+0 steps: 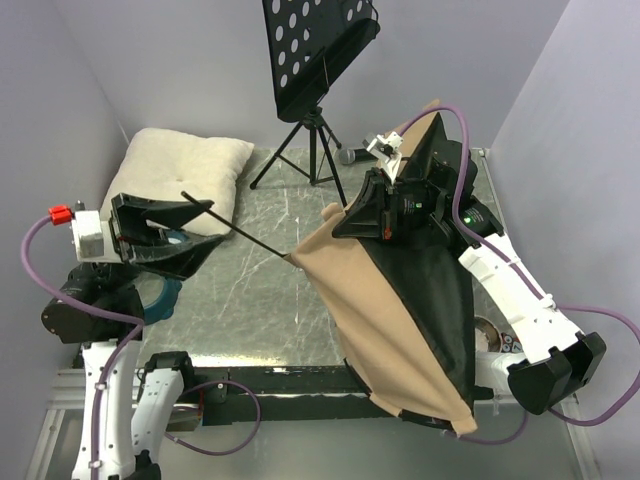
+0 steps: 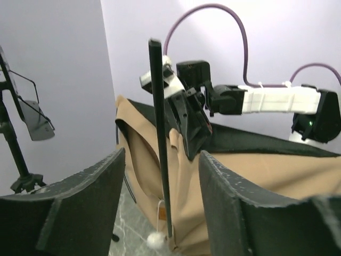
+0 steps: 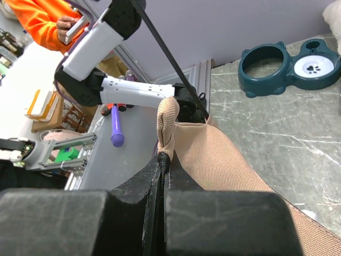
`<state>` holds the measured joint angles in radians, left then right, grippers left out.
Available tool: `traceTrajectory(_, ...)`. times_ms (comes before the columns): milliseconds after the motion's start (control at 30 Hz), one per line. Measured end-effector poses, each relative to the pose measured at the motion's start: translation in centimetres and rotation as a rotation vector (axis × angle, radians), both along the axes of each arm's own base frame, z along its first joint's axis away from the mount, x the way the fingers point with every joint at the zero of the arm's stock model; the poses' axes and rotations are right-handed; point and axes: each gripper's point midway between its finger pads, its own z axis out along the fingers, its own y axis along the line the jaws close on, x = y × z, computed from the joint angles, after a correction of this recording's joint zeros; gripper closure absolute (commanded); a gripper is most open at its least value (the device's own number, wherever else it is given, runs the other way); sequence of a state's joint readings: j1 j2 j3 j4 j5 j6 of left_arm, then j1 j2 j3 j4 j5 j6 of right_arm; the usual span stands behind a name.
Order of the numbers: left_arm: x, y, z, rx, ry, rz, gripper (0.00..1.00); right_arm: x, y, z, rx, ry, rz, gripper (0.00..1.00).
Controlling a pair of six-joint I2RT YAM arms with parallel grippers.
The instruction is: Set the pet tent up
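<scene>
pet tent (image 1: 352, 300) on the top camera first: it's on the right side of the tabletop (image 1: 260, 280), tan panel toward me on the left, black lining on the right, and its lower end hangs past the near edge. my right gripper (image 1: 385, 205) is at the tent's upper edge, holding it raised off the surface. a thin black pole (image 1: 235, 226) sticks out of the tent's left corner and runs up-left to my left gripper (image 1: 170, 232), whose jaws stand spread apart around the pole's far end. a cream pillow (image 1: 185, 170) sits at the back left, a black music stand (image 1: 315, 55) at the back of the tabletop, and a teal pet bowl (image 1: 160, 297) below the left gripper.

left wrist camera now: left gripper (image 2: 161, 170) is wide open, the pole (image 2: 159, 122) running up through the gap with daylight on both sides, not pinched. beyond it the pet tent (image 2: 256, 170) spreads tan with a black band above, and the right gripper (image 2: 193, 140) bites down on its top fold.

right wrist camera: right gripper (image 3: 161, 194) is clamped tight on the pet tent (image 3: 213, 154), the black-trimmed edge squeezed between the pads and a tan fold poking up just above. the pole (image 3: 170, 58) slants away toward the left arm (image 3: 125, 90). the pet bowl (image 3: 287, 64) rests on the tabletop (image 3: 277, 133) beyond.
</scene>
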<state>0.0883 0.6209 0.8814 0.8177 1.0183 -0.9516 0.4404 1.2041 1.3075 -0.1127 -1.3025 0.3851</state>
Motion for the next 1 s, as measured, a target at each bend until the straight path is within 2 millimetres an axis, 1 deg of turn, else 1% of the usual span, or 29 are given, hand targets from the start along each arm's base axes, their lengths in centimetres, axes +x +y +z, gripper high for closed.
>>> traceTrajectory(233,1.0,0.3,2.0,-0.079,0.017,-0.029,0.5,0.0,0.0,0.0,0.0,0.005,0.001,1.0)
traceTrajectory(400,0.4,0.3,3.9,-0.107,-0.002,-0.053,0.64,0.0,0.0,0.0,0.002,0.009,0.001,1.0)
traceTrajectory(433,0.2,0.3,4.1,-0.109,-0.006,-0.059,0.69,0.0,0.0,0.0,0.003,0.007,0.001,1.0)
traceTrajectory(500,-0.2,0.1,4.3,-0.111,-0.008,-0.077,0.83,0.0,0.0,0.1,0.005,0.005,0.002,1.0)
traceTrajectory(533,-0.3,-0.2,4.3,-0.112,0.006,-0.111,0.95,0.0,0.0,0.1,0.007,0.001,0.001,1.0)
traceTrajectory(567,-0.3,-0.2,4.2,-0.113,0.007,-0.113,0.99,0.0,0.0,0.1,0.007,0.001,0.001,1.0)
traceTrajectory(700,0.4,-1.0,3.7,-0.104,0.065,-0.149,0.99,0.0,0.4,-0.2,0.001,0.0,0.01,1.0)
traceTrajectory(800,1.1,-2.1,3.4,-0.055,0.104,-0.154,0.99,0.1,1.0,-0.6,-0.013,0.001,0.026,1.0)
traceTrajectory(867,1.7,-2.8,3.3,-0.01,0.131,-0.146,0.99,0.3,1.5,-0.5,-0.018,-0.009,0.036,1.0)
traceTrajectory(1000,2.9,-3.8,1.4,0.108,0.19,-0.118,0.99,0.5,2.4,0.3,-0.015,-0.037,0.056,1.0)
